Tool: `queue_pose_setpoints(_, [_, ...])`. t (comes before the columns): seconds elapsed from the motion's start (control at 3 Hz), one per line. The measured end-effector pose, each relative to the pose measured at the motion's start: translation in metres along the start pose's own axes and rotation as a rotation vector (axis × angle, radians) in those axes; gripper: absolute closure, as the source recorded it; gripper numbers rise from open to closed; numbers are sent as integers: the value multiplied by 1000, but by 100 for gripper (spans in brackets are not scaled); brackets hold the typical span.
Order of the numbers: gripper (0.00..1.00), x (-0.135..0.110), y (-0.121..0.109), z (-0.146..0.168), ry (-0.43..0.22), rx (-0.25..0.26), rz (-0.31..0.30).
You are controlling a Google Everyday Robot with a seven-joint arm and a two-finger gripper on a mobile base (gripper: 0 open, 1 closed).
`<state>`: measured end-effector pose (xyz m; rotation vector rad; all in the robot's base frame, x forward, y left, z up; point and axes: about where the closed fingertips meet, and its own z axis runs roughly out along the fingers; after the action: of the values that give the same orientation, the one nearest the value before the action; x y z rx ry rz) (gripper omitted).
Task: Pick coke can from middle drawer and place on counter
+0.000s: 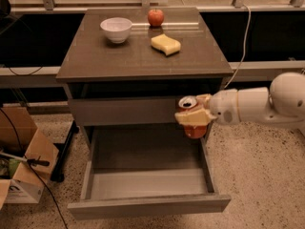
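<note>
Height first: my gripper, clamped on the coke can above the right side of the middle drawer, must clear the counter edge before setting down.

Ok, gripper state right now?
Gripper: closed on the small red cylindrical coke can, held above the right side of the open grey metal middle drawer.

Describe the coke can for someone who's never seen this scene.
Find the broad dark glossy counter and, below it, the open grey metal middle drawer. Above the drawer's right side, the robot's gripper is shut on a small red cylindrical coke can. Unlike the round red apple on the counter, it has a silver top and hangs in the air.
</note>
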<state>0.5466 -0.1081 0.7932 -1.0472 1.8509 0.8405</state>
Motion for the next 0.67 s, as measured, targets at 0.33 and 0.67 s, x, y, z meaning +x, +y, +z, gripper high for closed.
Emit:
queue_pose_setpoints(0.33, [100, -54, -22, -38, 83, 51, -75])
queue_pose_setpoints(0.67, [100, -84, -34, -44, 58, 74, -116])
